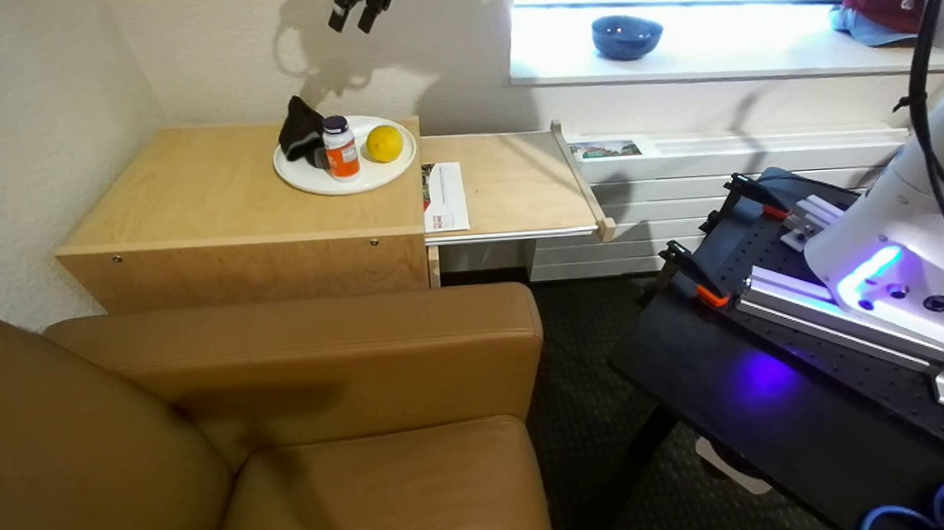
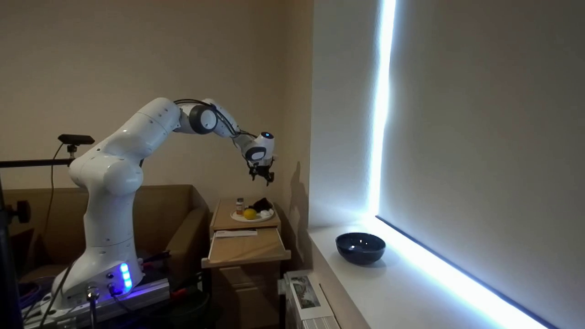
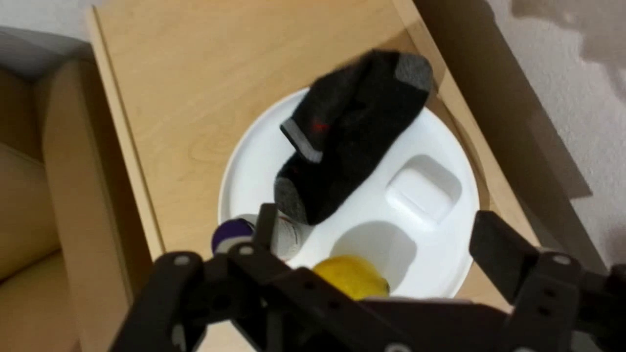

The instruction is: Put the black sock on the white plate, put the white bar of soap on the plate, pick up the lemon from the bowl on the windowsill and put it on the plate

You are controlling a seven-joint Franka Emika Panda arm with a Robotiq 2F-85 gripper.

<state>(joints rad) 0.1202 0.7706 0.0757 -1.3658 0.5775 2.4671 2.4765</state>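
- Okay, brown sofa [image 1: 364, 370]: in front of the white plate [image 1: 374, 173] and lower than it in an exterior view, mostly left of it.
- Wooden table [image 1: 189, 192]: directly under plate, most of its top left of it.
- Black sock [image 3: 364, 127]: on plate, left part, doubled over, grey-tipped end reaching past the rim in wrist view.
- Bottle [image 1: 343, 162], orange label, dark purple lid: upright on plate, front part, just beside sock; can't tell if they touch.
- Soap [image 3: 423, 188], white bar: flat on plate, right-hand part as wrist view has it.
- Claw [image 1: 352, 23]: well above plate in both exterior views, jaws spread wide apart.
- Lemon [image 1: 384, 143]: on plate, right part.
- Side shelf [image 1: 507, 173]: right of plate, set lower; printed sheet [image 1: 448, 201] lies on it at the plate end.
- Bowl [image 1: 627, 38], dark blue: well right of plate, on bright windowsill [image 1: 721, 49].
- Baseball cap [image 1: 886, 0], maroon and light blue: same windowsill, farther right of plate than bowl.
- White robot arm [image 1: 886, 207]: base on black stand [image 1: 682, 350], well right of plate.
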